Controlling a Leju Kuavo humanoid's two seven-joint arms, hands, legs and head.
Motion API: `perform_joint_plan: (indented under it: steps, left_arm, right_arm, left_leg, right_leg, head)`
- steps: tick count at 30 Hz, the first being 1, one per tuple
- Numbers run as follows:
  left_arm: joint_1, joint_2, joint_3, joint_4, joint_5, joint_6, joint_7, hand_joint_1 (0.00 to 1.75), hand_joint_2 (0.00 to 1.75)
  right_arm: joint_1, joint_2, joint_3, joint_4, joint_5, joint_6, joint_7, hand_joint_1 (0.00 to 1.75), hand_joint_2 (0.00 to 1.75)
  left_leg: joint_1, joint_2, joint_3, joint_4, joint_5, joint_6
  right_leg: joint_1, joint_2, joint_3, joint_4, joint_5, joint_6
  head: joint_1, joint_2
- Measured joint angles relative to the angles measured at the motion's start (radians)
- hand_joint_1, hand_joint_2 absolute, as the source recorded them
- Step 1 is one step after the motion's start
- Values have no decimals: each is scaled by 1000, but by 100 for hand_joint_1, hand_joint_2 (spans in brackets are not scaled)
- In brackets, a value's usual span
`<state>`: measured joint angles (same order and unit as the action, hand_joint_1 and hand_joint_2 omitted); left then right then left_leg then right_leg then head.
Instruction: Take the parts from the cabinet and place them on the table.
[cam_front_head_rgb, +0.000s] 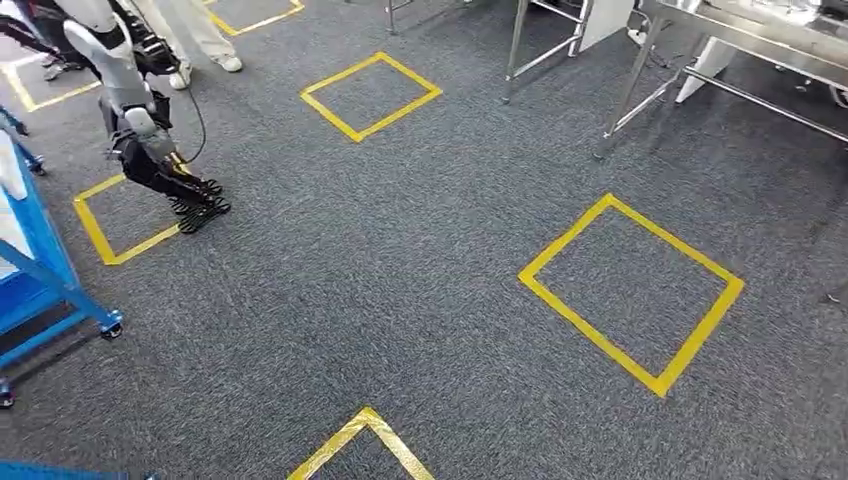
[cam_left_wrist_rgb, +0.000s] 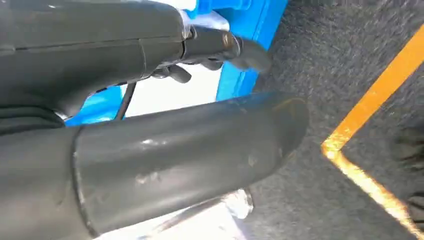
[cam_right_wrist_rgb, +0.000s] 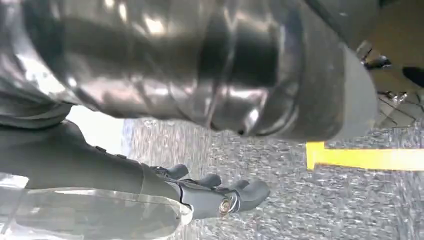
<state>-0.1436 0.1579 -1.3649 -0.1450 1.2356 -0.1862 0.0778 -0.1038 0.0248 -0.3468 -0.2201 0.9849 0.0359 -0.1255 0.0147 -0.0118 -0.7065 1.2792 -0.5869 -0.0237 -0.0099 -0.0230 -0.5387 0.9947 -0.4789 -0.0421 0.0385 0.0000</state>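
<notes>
Walking with that blue cabinet (cam_front_head_rgb: 40, 270) so close on your left, you risk clipping its frame; left hand (cam_front_head_rgb: 195, 205) and right hand (cam_right_wrist_rgb: 220, 192) hang loosely spread, holding nothing; parts aren't visible yet; steel table (cam_front_head_rgb: 740, 40) sits far right.

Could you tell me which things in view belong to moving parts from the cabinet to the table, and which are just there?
For the job:
- blue wheeled frame, likely the cabinet
- metal table
- left hand, hanging beside the blue frame
- right hand

Just there:
- yellow tape squares on the carpet
- person's legs behind another robot
</notes>
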Motion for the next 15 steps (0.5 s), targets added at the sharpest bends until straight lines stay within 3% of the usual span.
perform_joint_plan:
  steps: [1, 2, 3, 4, 5, 6, 7, 10, 11, 12, 13, 15]
  left_arm:
    - [2, 0, 0, 0, 0, 0, 0, 0, 0]
    - [4, 0, 0, 0, 1, 0, 0, 0, 0]
    - [5, 1, 0, 0, 1, 1, 0, 0, 0]
    - [6, 2, 0, 0, 1, 1, 0, 0, 0]
    - [4, 2, 0, 0, 1, 2, 0, 0, 0]
    - [2, 2, 0, 0, 1, 2, 0, 0, 0]
    - [0, 2, 0, 0, 1, 2, 0, 0, 0]
    - [6, 3, 0, 0, 1, 2, 0, 0, 0]
    - [7, 3, 0, 0, 1, 2, 0, 0, 0]
    - [6, 3, 0, 0, 1, 2, 0, 0, 0]
    - [3, 3, 0, 0, 1, 2, 0, 0, 0]
    - [1, 3, 0, 0, 1, 3, 0, 0, 0]
  right_arm:
    - [0, 0, 0, 0, 0, 0, 0, 0, 0]
    - [0, 0, 0, 0, 0, 0, 0, 0, 0]
    - [-1, 0, 0, 0, 0, 0, 0, 0, 0]
    - [-1, 1, 0, 0, 0, 0, 0, 0, 0]
    - [-1, 2, 0, 0, 1, 0, 0, 0, 0]
    - [-1, 2, 0, 0, 2, 0, 0, 0, 0]
    - [-2, 2, 0, 0, 3, 0, 0, 0, 0]
    - [-11, 2, 0, 0, 3, 0, 0, 0, 0]
    - [-12, 2, 0, 0, 3, 0, 0, 0, 0]
    - [-11, 2, 0, 0, 3, 0, 0, 0, 0]
    - [-10, 2, 0, 0, 3, 0, 0, 0, 0]
    - [-6, 2, 0, 0, 3, 0, 0, 0, 0]
  left_leg:
    - [1, 4, -17, 36, -4, -3]
    - [3, 6, -8, 18, 18, -4]
    - [4, 10, 23, -40, 55, -5]
    - [4, 25, 78, -141, 103, -3]
    - [4, 54, 131, -232, 135, 0]
    - [-2, 89, 149, -273, 124, 8]
    - [-4, 71, 151, -274, 131, 13]
    - [-8, 43, 143, -278, 133, 27]
    - [0, 34, 154, -286, 141, 36]
    - [2, 24, 153, -288, 144, 43]
    - [1, 16, 149, -288, 147, 47]
    - [-1, -6, 146, -288, 149, 49]
  right_leg:
    - [1, -15, 0, 1, -1, 0]
    - [1, -29, 0, 1, -2, 2]
    - [1, -40, 1, 2, -4, 3]
    - [1, -54, 4, 4, -8, 7]
    - [1, -65, 8, 7, -11, 11]
    - [8, -73, 10, 9, -16, 17]
    - [9, -82, 12, 9, -19, 24]
    - [9, -107, 22, 4, -20, 40]
    - [3, -90, 22, 7, -28, 50]
    - [-1, -35, 11, 43, -58, 54]
    - [-2, -2, -22, 112, -104, 54]
    - [-2, 19, -105, 287, -183, 56]
  head:
    - [0, 0]
    - [0, 0]
    - [0, 0]
    - [0, 0]
    - [0, 0]
    - [0, 0]
    - [0, 0]
    - [0, 0]
    - [0, 0]
    - [0, 0]
    - [0, 0]
    - [0, 0]
